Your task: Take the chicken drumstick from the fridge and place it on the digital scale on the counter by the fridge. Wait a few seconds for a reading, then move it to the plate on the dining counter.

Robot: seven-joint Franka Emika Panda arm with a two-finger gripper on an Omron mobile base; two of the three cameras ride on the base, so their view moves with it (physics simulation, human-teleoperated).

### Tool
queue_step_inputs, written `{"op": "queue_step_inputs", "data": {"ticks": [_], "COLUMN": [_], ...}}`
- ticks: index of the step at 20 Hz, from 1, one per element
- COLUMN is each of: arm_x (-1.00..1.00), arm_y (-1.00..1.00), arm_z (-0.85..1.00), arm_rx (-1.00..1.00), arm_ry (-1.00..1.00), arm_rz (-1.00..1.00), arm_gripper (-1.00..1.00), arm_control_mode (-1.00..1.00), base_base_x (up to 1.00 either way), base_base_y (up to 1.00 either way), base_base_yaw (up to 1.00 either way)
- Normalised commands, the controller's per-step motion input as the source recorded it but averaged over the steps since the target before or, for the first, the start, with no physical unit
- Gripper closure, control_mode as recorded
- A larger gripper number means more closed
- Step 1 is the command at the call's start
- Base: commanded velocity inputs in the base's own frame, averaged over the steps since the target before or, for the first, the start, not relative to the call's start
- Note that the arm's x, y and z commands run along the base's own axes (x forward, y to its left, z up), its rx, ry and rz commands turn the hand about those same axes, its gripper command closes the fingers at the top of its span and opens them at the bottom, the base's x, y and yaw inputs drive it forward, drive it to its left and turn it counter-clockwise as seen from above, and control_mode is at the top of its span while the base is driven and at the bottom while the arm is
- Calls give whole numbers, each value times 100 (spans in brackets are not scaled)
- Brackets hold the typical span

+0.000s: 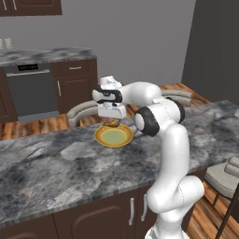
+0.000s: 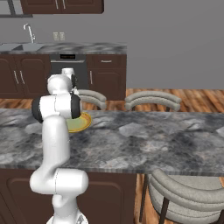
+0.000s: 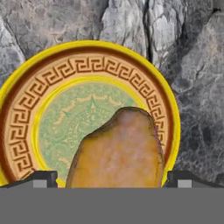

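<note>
My gripper (image 1: 112,122) is shut on the chicken drumstick (image 3: 118,153), a glossy orange-brown piece held between the two finger tips. It hangs just above the plate (image 3: 26,113), which has a yellow rim, an orange key-pattern band and a pale green centre. The plate (image 1: 99,137) lies on the dining counter (image 1: 56,163), near its far edge. From the right side, my own arm hides part of the plate (image 2: 84,122). The fridge and the digital scale are out of view.
Two grey curved stool backs (image 2: 153,99) stand just beyond the dining counter (image 2: 144,140). Another grey chair (image 2: 188,194) is on my side at the right. Dark cabinets with a built-in appliance (image 1: 30,88) and a sink tap (image 2: 29,31) line the back wall.
</note>
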Motion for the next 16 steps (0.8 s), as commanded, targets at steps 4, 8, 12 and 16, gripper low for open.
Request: {"op": "queue_step_inputs", "data": {"ticks": [4,8,12,16], "arm_x": [-1,-2,-56,-100], "arm_y": [0,0,-1,-10], "arm_z": [2,0,24,89], "arm_rx": [0,0,0,0], "arm_ry": [-16,-11,-26,-44], "arm_rz": [0,0,0,0], "arm_gripper": [-100,-100,-100,-100], "arm_control_mode": [-100,-100,-100,-100], "base_base_x": [0,0,0,0], "base_base_y": [0,0,0,0], "base_base_yaw": [0,0,0,0]}}
